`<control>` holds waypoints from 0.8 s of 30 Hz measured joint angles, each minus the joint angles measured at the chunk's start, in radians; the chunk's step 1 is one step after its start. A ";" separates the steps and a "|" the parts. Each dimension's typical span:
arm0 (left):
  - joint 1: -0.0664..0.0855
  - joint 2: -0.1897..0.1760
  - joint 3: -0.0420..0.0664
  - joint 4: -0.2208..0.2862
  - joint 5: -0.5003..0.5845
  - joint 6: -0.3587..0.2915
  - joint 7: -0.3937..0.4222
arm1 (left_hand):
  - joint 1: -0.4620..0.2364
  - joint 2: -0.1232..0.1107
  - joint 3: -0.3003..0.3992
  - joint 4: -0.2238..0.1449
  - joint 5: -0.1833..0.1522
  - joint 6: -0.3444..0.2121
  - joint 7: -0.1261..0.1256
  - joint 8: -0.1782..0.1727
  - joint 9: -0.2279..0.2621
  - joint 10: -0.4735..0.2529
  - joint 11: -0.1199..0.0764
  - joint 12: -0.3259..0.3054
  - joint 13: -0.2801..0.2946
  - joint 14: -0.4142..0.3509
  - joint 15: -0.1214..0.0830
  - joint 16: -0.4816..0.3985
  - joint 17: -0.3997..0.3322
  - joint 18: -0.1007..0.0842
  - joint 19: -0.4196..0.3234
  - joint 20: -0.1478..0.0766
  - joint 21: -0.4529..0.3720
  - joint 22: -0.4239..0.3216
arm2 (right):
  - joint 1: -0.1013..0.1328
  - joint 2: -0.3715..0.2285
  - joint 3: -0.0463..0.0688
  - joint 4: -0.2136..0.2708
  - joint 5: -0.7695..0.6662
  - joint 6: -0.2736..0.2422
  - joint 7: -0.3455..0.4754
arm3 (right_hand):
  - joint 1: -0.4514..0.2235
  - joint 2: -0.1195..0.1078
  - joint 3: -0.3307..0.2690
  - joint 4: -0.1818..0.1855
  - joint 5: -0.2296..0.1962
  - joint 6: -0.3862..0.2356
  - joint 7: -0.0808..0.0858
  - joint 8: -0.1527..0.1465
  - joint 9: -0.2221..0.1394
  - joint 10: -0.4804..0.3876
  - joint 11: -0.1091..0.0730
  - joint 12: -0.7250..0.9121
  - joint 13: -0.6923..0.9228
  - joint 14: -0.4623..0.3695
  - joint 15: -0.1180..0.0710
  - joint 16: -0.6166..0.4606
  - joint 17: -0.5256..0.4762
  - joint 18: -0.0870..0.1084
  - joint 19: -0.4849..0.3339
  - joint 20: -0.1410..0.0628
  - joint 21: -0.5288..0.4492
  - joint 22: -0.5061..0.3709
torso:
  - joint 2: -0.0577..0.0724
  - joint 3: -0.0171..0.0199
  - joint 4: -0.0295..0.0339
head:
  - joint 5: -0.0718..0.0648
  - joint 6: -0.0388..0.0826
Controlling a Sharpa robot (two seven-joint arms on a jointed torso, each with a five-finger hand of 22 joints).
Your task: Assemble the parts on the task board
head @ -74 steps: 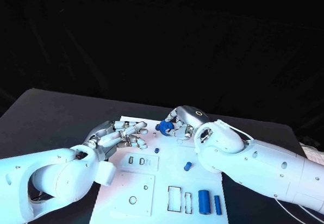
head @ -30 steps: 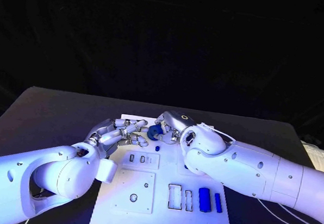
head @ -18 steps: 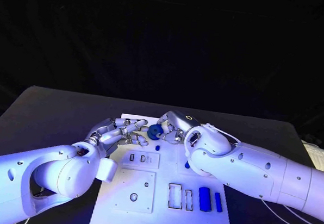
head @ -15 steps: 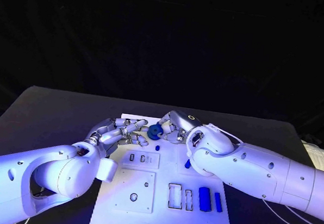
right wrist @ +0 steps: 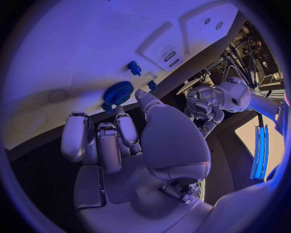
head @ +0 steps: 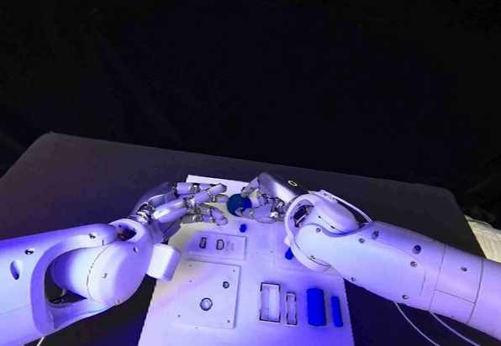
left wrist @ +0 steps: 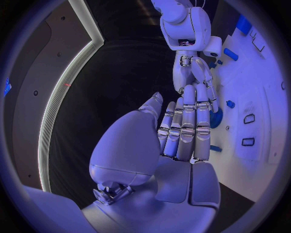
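Right hand (head: 269,199) grips a blue gear (head: 240,204) between thumb and fingertips — gear sits over the far edge of the task board (head: 244,341), just beside the left hand (head: 180,207). Left hand holds nothing; fingers extended and apart, tips close to the gear, contact not clear. Two blue cylinders (head: 323,308) lie side by side near the board's right edge — a small blue peg (right wrist: 133,67) stands near the gear
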 measured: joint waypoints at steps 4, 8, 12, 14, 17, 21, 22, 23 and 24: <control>0.000 0.001 0.000 0.000 0.000 0.000 0.000 | 0.000 0.000 0.000 0.000 0.000 0.000 0.000 0.000 0.000 0.000 0.000 0.000 0.000 0.000 0.000 0.000 0.000 0.000 0.000 0.000 0.000 0.000 | 0.001 0.012 0.002 -0.018 0.009 0.007 -0.001 | 0.000 0.000 -0.002 -0.002 0.000 0.000 0.000 -0.002 0.000 0.000 0.000 0.000 0.000 0.000 0.000 0.000 0.000 0.000 0.000 0.000 0.000 0.000 | 0.000 -0.0006 0.0001 | -0.001 -0.001; 0.000 0.001 0.000 0.000 0.000 0.000 -0.001 | 0.000 0.000 0.000 0.000 0.000 0.000 0.000 0.000 0.000 0.000 0.000 0.000 0.000 0.000 0.000 0.000 0.000 0.000 0.000 0.000 0.000 0.000 | 0.003 0.023 0.002 -0.035 0.012 0.008 -0.001 | 0.000 0.000 -0.003 -0.003 0.000 -0.003 0.003 -0.004 0.001 0.000 0.000 0.000 0.000 0.000 0.000 0.000 0.000 0.000 0.000 0.000 0.000 0.001 | 0.000 -0.0011 0.0003 | -0.001 -0.001; 0.000 0.001 0.000 0.000 0.000 0.000 -0.001 | 0.000 0.000 0.000 -0.004 0.000 0.000 0.000 0.000 0.000 0.000 0.000 0.000 0.000 0.000 0.000 0.000 0.001 0.000 0.000 0.000 0.000 0.000 | 0.002 0.025 0.001 -0.042 0.012 0.005 -0.002 | 0.015 0.015 -0.005 -0.006 0.004 -0.012 0.012 -0.013 -0.007 0.000 0.000 0.000 0.000 0.000 0.000 0.000 0.000 0.000 0.000 0.000 0.000 0.001 | 0.000 -0.0012 0.0007 | -0.002 -0.002; 0.000 0.001 0.000 0.000 0.000 0.000 -0.001 | 0.000 0.000 0.000 -0.006 0.000 0.000 0.000 0.000 0.000 0.000 0.000 0.000 -0.001 0.000 0.000 0.000 0.001 0.000 0.000 0.000 0.000 0.001 | 0.000 0.020 0.000 -0.040 0.011 -0.004 -0.002 | 0.025 0.021 -0.001 -0.016 0.015 -0.009 0.009 -0.010 -0.004 0.002 0.001 0.006 0.005 0.000 0.000 0.000 0.000 0.000 0.000 0.000 0.000 0.006 | 0.000 -0.0010 0.0007 | -0.001 -0.002; 0.000 0.000 0.000 0.000 0.000 0.000 -0.002 | 0.000 0.000 0.000 -0.006 0.000 0.000 0.000 0.000 0.000 0.000 0.000 0.000 -0.001 0.000 0.000 0.000 0.001 0.000 0.000 0.000 0.000 0.001 | -0.002 0.004 -0.001 -0.025 0.011 -0.037 0.012 | 0.042 0.020 0.007 -0.023 0.023 -0.007 0.006 -0.010 -0.002 0.012 -0.002 0.017 0.015 0.000 0.000 0.000 0.000 0.000 0.008 0.000 0.006 0.015 | 0.000 -0.0005 0.0004 | -0.001 0.000; 0.000 -0.003 0.000 -0.002 0.000 0.000 -0.002 | 0.000 0.000 0.000 -0.006 0.000 0.000 0.000 0.000 0.000 0.000 0.000 0.000 -0.001 0.000 0.000 0.000 0.001 0.000 0.000 0.000 0.000 0.001 | -0.002 -0.028 0.000 -0.006 0.030 -0.104 0.081 | 0.053 0.029 0.015 -0.031 0.029 -0.006 0.006 -0.010 -0.002 0.012 -0.002 0.017 0.013 0.000 0.000 0.000 0.000 0.000 0.008 0.000 0.006 0.007 | 0.000 0.0006 -0.0017 | 0.001 0.004; 0.000 -0.004 0.000 -0.004 0.000 0.000 -0.002 | 0.000 0.000 0.000 -0.006 0.000 0.000 0.000 0.000 0.000 0.000 0.000 0.000 -0.001 0.000 0.000 0.000 0.001 0.000 0.000 0.000 0.000 0.001 | -0.002 -0.040 0.000 -0.003 0.048 -0.121 0.113 | 0.054 0.030 0.015 -0.032 0.029 -0.007 0.006 -0.010 -0.002 0.012 -0.002 0.017 0.013 0.000 0.000 0.000 0.000 0.000 0.008 0.000 0.006 0.004 | -0.001 0.0007 -0.0027 | 0.001 0.006; 0.000 -0.005 0.000 -0.006 0.000 0.000 -0.002 | 0.000 0.000 0.000 -0.006 0.000 0.000 0.000 0.000 0.000 0.000 0.000 0.000 -0.001 0.000 0.000 0.000 0.001 0.000 0.000 0.000 0.000 0.001 | -0.001 -0.051 0.000 0.000 0.063 -0.131 0.139 | 0.057 0.028 0.013 -0.035 0.029 -0.006 0.006 -0.010 -0.002 0.012 -0.002 0.017 0.013 0.000 0.000 0.000 0.000 0.000 0.008 0.000 0.006 0.003 | -0.001 0.0007 -0.0043 | 0.001 0.007; 0.000 -0.006 0.000 -0.007 0.000 0.000 -0.002 | 0.000 0.000 0.000 -0.006 0.000 0.000 0.000 0.000 0.000 0.000 0.000 0.000 -0.001 0.000 0.000 0.000 0.001 0.000 0.000 0.000 0.000 0.001 | -0.001 -0.062 0.000 0.004 0.081 -0.140 0.164 | 0.058 0.026 0.013 -0.035 0.029 -0.006 0.006 -0.010 -0.002 0.012 -0.002 0.017 0.013 0.000 0.000 0.000 0.000 0.000 0.008 0.000 0.006 0.002 | -0.001 0.0007 -0.0054 | 0.002 0.008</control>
